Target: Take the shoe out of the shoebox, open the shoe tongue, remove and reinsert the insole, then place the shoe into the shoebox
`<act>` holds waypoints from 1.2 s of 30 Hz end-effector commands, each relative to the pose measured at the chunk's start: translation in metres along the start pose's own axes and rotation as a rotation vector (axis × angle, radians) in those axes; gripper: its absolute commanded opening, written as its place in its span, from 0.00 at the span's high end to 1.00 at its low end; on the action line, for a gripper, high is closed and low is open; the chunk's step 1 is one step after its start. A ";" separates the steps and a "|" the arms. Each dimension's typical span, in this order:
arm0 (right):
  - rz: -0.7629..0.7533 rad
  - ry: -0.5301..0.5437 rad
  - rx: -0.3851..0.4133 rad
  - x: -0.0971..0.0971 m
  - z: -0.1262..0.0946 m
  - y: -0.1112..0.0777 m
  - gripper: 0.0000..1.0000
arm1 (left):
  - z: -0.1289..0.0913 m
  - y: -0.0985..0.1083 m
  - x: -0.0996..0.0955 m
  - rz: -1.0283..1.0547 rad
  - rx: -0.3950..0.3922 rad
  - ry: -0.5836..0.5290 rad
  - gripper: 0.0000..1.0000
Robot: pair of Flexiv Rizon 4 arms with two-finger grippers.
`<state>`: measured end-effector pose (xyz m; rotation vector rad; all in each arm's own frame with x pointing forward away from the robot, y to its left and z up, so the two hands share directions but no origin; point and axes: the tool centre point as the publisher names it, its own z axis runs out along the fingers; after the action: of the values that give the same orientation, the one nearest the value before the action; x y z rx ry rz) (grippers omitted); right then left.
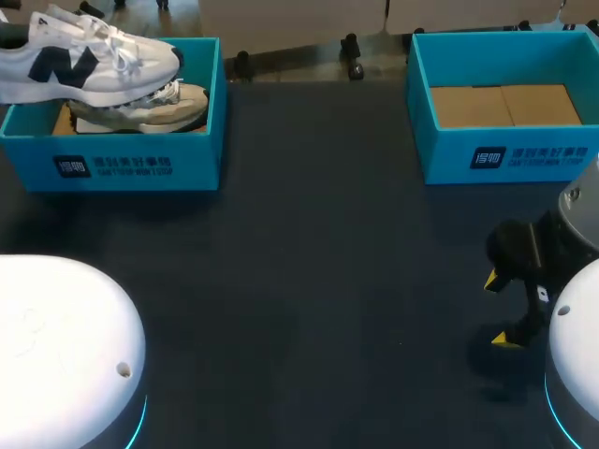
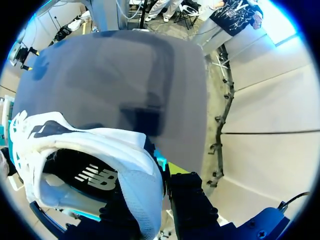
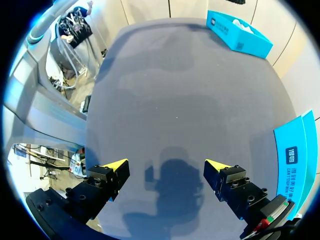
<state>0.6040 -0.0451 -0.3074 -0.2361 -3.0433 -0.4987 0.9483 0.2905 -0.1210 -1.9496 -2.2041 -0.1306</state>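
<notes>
1. Two big white round shells, one on the left arm (image 1: pixel 61 341) and one on the right arm (image 1: pixel 578 341), are each glowing with a thin blue ring (image 1: pixel 138 426) at the bottom.
2. The right gripper (image 3: pixel 166 164) is showing black blocky fingers (image 3: pixel 102 184) with yellow tips and small round screws (image 3: pixel 235 182) behind them.
3. A green-and-white strip (image 3: pixel 270 218) is sitting further back.
4. The left arm's black finger (image 2: pixel 192 205) is showing a yellow-green tip, with a blue part (image 2: pixel 265 225) and a thin black cable (image 2: pixel 295 197) behind it.

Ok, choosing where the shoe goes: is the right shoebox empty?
No shoe inside: the right shoebox holds only flat brown cardboard on its floor.
</notes>
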 end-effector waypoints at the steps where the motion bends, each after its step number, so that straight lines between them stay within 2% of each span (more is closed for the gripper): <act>1: 0.000 -0.004 0.001 0.002 0.000 0.000 0.00 | 0.000 -0.061 -0.014 -0.009 -0.147 0.018 1.00; 10: 0.000 -0.004 0.001 0.002 0.000 0.000 0.00 | 0.008 -0.122 -0.044 0.057 -0.114 0.028 1.00; 15: 0.000 -0.004 0.001 0.002 0.000 0.000 0.00 | 0.015 -0.161 -0.063 0.087 -0.167 0.055 1.00; 16: 0.000 -0.004 0.001 0.002 0.000 0.000 0.00 | 0.015 -0.168 -0.066 0.108 -0.151 0.062 1.00; 34: 0.000 -0.004 0.001 0.002 0.000 0.000 0.00 | 0.015 -0.168 -0.066 0.108 -0.151 0.062 1.00; 36: 0.000 -0.004 0.001 0.002 0.000 0.000 0.00 | 0.020 -0.180 -0.084 0.099 -0.118 0.072 1.00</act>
<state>0.6040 -0.0452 -0.3074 -0.2363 -3.0434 -0.4987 0.7871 0.2022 -0.1416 -2.0797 -2.0897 -0.2794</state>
